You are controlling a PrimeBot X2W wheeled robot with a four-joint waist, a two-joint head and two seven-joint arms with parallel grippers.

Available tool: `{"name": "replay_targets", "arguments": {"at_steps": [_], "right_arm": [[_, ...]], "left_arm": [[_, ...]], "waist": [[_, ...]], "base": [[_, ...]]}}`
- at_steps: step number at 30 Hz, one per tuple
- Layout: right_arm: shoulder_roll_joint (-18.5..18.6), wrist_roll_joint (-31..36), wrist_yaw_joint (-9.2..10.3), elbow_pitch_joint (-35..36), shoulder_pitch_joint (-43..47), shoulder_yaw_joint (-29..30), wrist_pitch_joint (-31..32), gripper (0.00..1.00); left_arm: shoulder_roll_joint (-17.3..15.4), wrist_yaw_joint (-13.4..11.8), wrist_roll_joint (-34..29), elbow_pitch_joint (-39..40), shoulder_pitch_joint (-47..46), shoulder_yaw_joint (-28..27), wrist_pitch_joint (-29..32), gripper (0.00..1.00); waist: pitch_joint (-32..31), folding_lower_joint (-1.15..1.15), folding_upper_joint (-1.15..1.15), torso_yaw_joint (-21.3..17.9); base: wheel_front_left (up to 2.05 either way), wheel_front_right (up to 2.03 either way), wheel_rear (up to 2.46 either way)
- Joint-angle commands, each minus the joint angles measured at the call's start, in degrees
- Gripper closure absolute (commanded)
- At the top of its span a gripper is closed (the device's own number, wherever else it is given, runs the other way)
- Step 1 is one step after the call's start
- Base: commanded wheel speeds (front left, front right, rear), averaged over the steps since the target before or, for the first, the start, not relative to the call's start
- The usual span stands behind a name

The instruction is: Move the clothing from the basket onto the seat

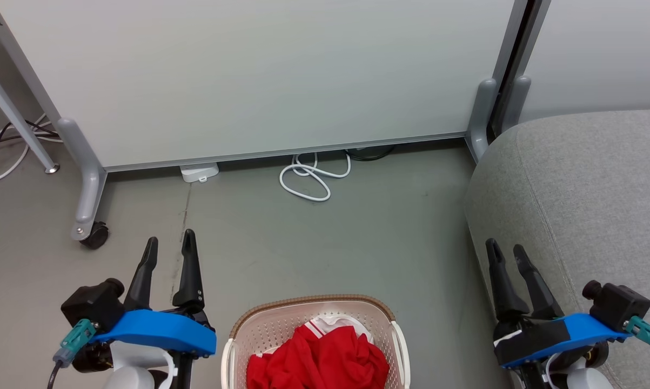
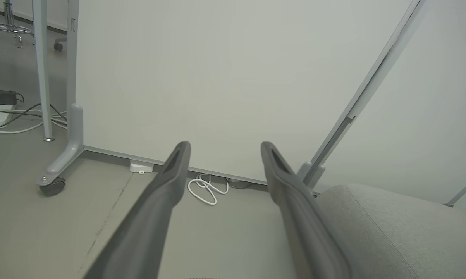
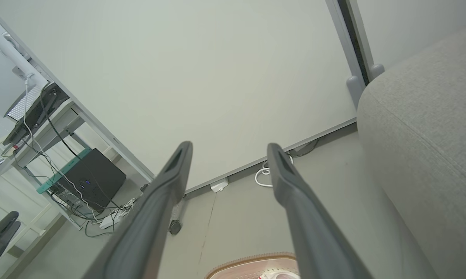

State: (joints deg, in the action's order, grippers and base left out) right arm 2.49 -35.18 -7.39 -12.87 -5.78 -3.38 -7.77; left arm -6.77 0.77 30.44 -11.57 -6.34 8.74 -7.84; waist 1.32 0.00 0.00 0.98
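Office/lab imo: rolling partition point(image 1: 249, 81) w/ caster point(image 1: 94, 235), loose cables point(image 1: 309, 178) on floor point(image 1: 330, 248), PC box point(image 3: 95, 178) under bench point(image 3: 60, 116), grey sofa point(image 1: 584, 189).

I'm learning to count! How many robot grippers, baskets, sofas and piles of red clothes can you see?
Grippers: 2 (left gripper, right gripper)
Basket: 1
Sofa: 1
Pile of red clothing: 1
Total: 5
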Motion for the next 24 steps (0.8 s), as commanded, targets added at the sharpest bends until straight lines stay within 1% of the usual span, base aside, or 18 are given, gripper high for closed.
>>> {"name": "replay_targets", "arguments": {"at_steps": [1, 16, 24], "right_arm": [[0.4, 1.2, -0.10, 0.4, -1.3, -0.2, -0.5, 0.00], [0.4, 9.8, -0.12, 0.5, -1.6, -1.6, -2.7, 0.00], [0.5, 13.7, -0.13, 0.5, -1.8, -2.4, -3.7, 0.00]], "left_arm": [[-0.5, -0.4, -1.3, 0.5, -1.5, 0.4, -0.5, 0.00], [-1.1, -1.0, -9.6, 0.9, -1.9, 2.7, -2.6, 0.00], [-1.1, -0.5, -13.3, 0.5, -2.0, 3.4, -3.7, 0.00]], "waist": [[0.0, 0.00, 0.00, 0.0], [0.1, 0.00, 0.00, 0.5], [0.1, 0.00, 0.00, 0.7]], "base": [[0.00, 0.00, 0.00], [0.00, 0.00, 0.00], [0.00, 0.00, 0.00]]}}
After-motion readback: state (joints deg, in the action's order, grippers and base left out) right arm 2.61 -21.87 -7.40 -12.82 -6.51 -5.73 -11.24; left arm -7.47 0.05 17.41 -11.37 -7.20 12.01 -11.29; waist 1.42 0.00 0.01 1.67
